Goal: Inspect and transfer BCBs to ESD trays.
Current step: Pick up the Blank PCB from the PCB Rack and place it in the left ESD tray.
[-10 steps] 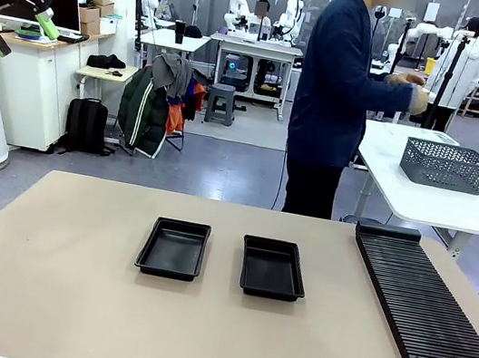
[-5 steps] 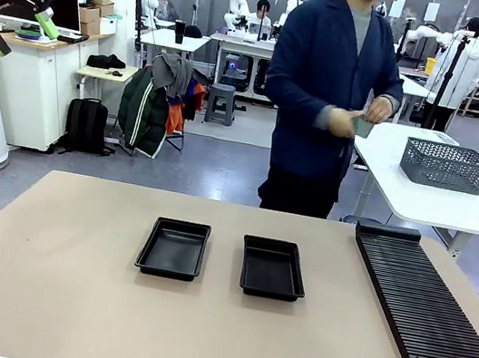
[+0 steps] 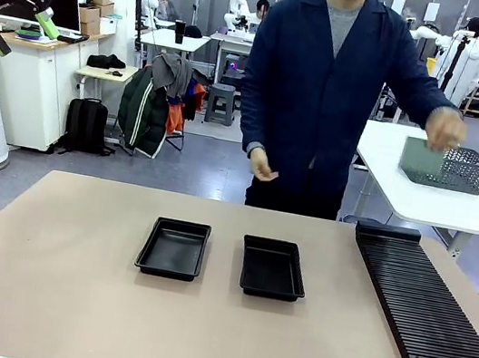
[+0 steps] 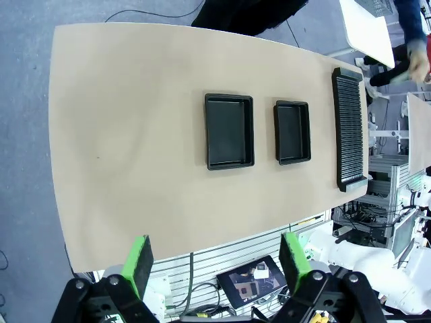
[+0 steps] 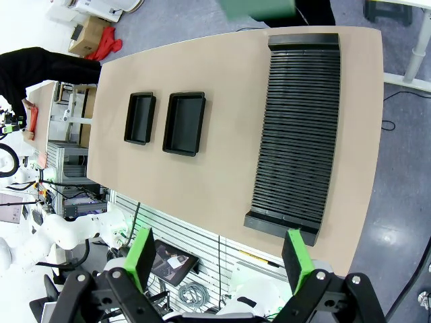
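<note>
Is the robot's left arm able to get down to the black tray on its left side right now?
Probably yes. The left gripper hangs open high above the table, the left tray lies empty with nothing over it, and the person stands back behind the far edge.

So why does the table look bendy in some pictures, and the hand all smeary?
Left wrist view: the wide lens curves the table edges, and the person's hand is motion-smeared. Right wrist view: same bend, board blurred. Front view: table edges straight and sharp.
</note>
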